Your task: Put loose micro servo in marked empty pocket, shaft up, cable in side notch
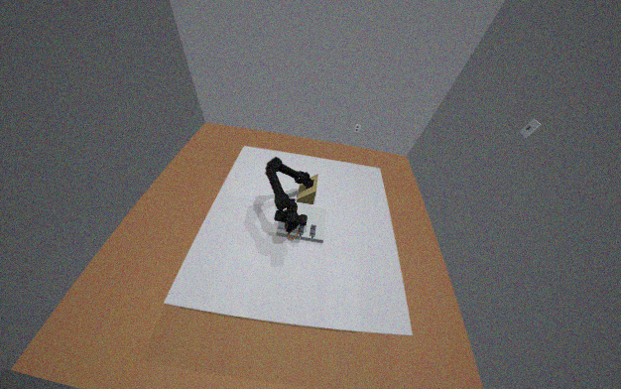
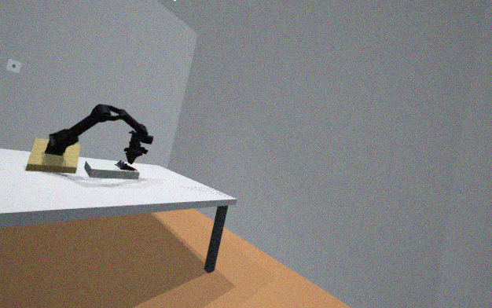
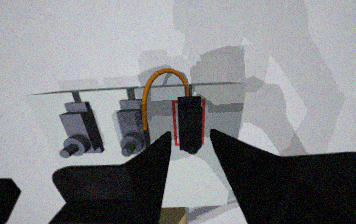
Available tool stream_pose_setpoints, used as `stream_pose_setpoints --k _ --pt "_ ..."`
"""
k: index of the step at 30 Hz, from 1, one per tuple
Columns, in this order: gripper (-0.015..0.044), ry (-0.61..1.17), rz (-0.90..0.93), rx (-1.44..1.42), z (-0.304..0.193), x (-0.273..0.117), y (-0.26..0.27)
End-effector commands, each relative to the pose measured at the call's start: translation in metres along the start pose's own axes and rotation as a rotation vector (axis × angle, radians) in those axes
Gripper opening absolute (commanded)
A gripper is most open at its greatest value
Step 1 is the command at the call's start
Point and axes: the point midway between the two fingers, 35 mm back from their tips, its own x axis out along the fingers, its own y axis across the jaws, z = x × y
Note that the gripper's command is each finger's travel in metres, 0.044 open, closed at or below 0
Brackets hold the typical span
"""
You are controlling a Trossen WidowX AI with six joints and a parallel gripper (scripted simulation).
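Micro servo: wrist view centre, over red pocket outline; seating depth unclear. Long axis runs top to bottom of frame, shaft direction can't tell. Orange cable leaves top end, loops left. Tool apart, gaps both sides. Deck edge to right, grey servos left

We cannot tell whether the ears of the black servo lie flat, its shaft is unresolved, and the exterior view's left edge cuts off the tabletop.
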Motion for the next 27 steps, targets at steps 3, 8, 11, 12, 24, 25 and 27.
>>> stream_pose_setpoints --k 3,8,11,12,24,25,27 --pt "0.0319 -0.001 0.009 0.000 -0.031 -0.026 0.003" --pt "0.0440 0.002 0.009 0.006 -0.094 -0.062 0.000" --pt "0.0440 0.003 0.007 0.007 -0.102 -0.066 -0.001" --pt "0.0440 0.003 0.007 0.007 -0.102 -0.066 -0.001" --pt "0.0440 0.007 -0.008 -0.116 -0.095 -0.106 0.003" --pt "0.0440 0.007 -0.008 -0.116 -0.095 -0.106 0.003" --pt "0.0440 0.007 -0.008 -0.116 -0.095 -0.106 0.003"
